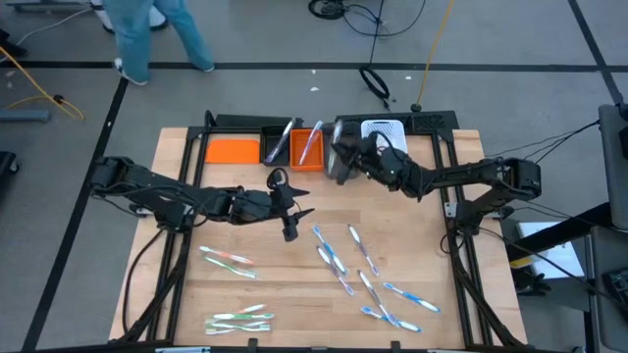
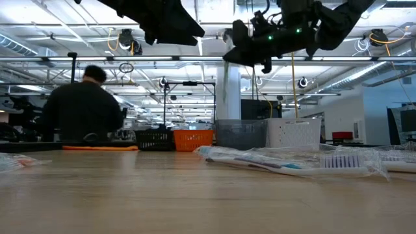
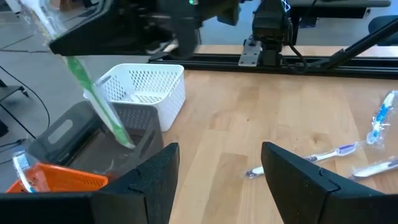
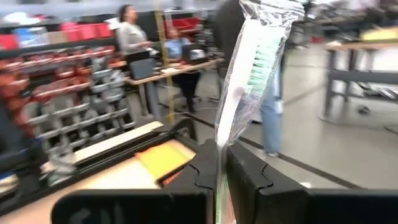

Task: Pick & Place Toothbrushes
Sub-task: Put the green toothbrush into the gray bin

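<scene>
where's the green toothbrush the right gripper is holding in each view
High view: hidden under the right gripper, above the grey bin.
Low view: cannot make it out below the arm at the top.
Left wrist view: green toothbrush hangs tilted over the grey bin.
Right wrist view: wrapped, rising from the shut fingers.
Shared landmark: white basket.
</scene>
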Robot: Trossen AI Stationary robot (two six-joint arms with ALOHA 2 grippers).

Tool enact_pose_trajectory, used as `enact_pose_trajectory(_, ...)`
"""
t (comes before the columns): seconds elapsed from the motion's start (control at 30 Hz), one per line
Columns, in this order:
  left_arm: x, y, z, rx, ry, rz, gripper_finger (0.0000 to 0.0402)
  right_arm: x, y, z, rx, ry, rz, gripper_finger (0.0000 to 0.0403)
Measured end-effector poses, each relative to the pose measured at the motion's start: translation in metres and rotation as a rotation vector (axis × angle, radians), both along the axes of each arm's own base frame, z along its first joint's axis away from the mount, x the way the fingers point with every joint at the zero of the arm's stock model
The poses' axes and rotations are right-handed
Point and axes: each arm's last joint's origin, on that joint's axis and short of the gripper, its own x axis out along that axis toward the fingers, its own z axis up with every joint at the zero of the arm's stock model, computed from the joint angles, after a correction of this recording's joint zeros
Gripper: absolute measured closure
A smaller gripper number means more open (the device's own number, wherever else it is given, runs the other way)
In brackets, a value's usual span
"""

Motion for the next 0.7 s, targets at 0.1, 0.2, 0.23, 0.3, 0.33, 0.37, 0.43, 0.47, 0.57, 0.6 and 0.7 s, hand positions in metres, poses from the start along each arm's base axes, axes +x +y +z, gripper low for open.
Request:
enact_pose_trajectory(0.1,0.000,0.000,0.000,-0.009,-0.003,0.003,0.0172,-0.004,-0.011,-0.001,0.036,-0.014,-0.060,0.0395)
enact_pose_trajectory(0.2,0.000,0.000,0.000,-0.018,-0.006,0.007,0.0172,-0.006,-0.020,-0.003,0.044,-0.016,-0.089,0.0395)
enact_pose_trajectory(0.23,0.000,0.000,0.000,-0.019,-0.006,0.007,0.0172,-0.005,-0.022,-0.005,0.048,-0.021,-0.100,0.0395)
enact_pose_trajectory(0.3,0.000,0.000,0.000,-0.020,-0.006,0.007,0.0172,-0.005,-0.028,-0.010,0.071,-0.017,-0.134,0.0395)
enact_pose_trajectory(0.33,0.000,0.000,0.000,-0.020,-0.007,0.008,0.0172,-0.005,-0.031,-0.013,0.082,-0.022,-0.144,0.0395)
enact_pose_trajectory(0.37,0.000,0.000,0.000,-0.020,-0.007,0.007,0.0172,-0.005,-0.035,-0.015,0.093,-0.036,-0.153,0.0395)
enact_pose_trajectory(0.43,0.000,0.000,0.000,-0.020,-0.007,0.008,0.0172,-0.003,-0.042,-0.023,0.099,-0.042,-0.172,0.0395)
enact_pose_trajectory(0.47,0.000,0.000,0.000,-0.020,-0.006,0.008,0.0172,-0.002,-0.047,-0.028,0.102,-0.035,-0.184,0.0395)
enact_pose_trajectory(0.57,0.000,0.000,0.000,-0.020,-0.003,0.008,0.0172,-0.004,-0.059,-0.037,0.156,-0.069,-0.216,0.0395)
enact_pose_trajectory(0.6,0.000,0.000,-0.001,-0.021,-0.004,0.008,0.0172,-0.005,-0.063,-0.039,0.170,-0.084,-0.218,0.0395)
enact_pose_trajectory(0.7,0.000,0.000,-0.001,-0.020,0.000,0.008,0.0172,-0.003,-0.070,-0.053,0.219,-0.069,-0.228,0.0395)
